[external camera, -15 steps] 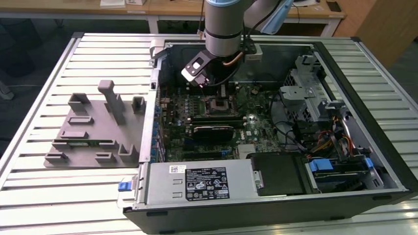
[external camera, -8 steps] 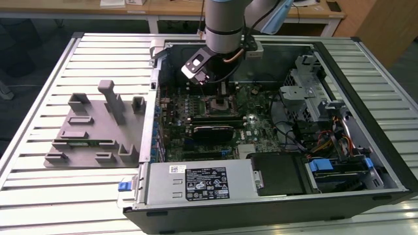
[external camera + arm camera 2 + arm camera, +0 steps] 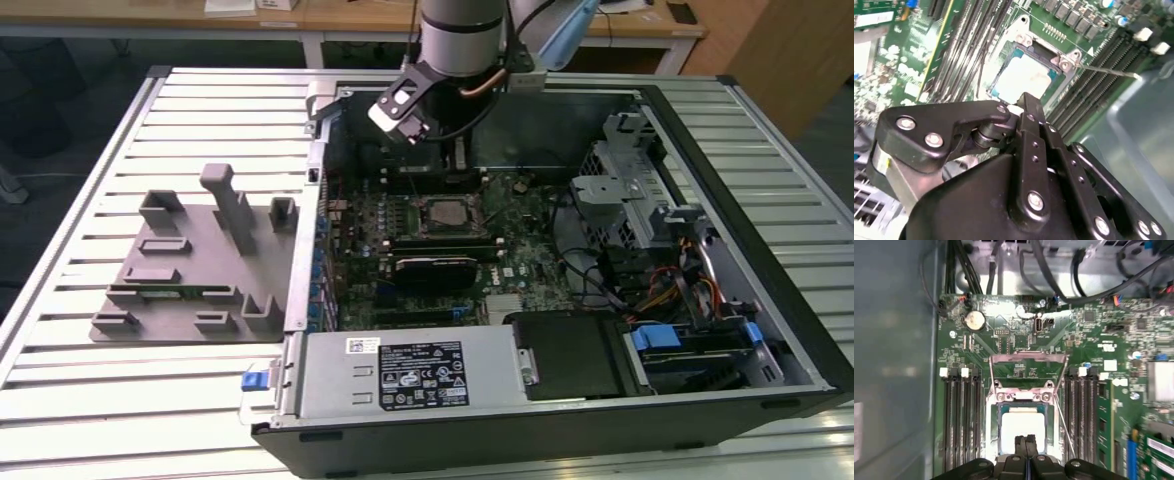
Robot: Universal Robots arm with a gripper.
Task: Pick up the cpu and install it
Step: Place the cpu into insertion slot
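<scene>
My black two-finger gripper (image 3: 1026, 441) is clenched, its fingertips pressed together with nothing visible between them. The small flat square cpu (image 3: 1021, 426) with its shiny silver-grey metal top lies in the square socket frame (image 3: 992, 430) on the green motherboard (image 3: 1089, 325). It sits just below my fingertips in both wrist views, though I cannot tell whether the tips touch its top. In the exterior view the socket is at the centre of the frame, inside the open dark computer case (image 3: 534, 435), and my grey arm (image 3: 461, 30) hangs at the upper middle.

I judge the chip to be placed, so seating it is the matter in hand. Done well, the cpu lies flat with an even margin inside the frame, and in the second wrist view it looks level. Any pressure should be light and straight down, never sideways, since the contacts beneath probably bend easily. The hinged metal load plate (image 3: 1029, 358) stands open and its thin wire lever (image 3: 1104, 70) juts out close beside my fingers. I would keep clear of both.
</scene>
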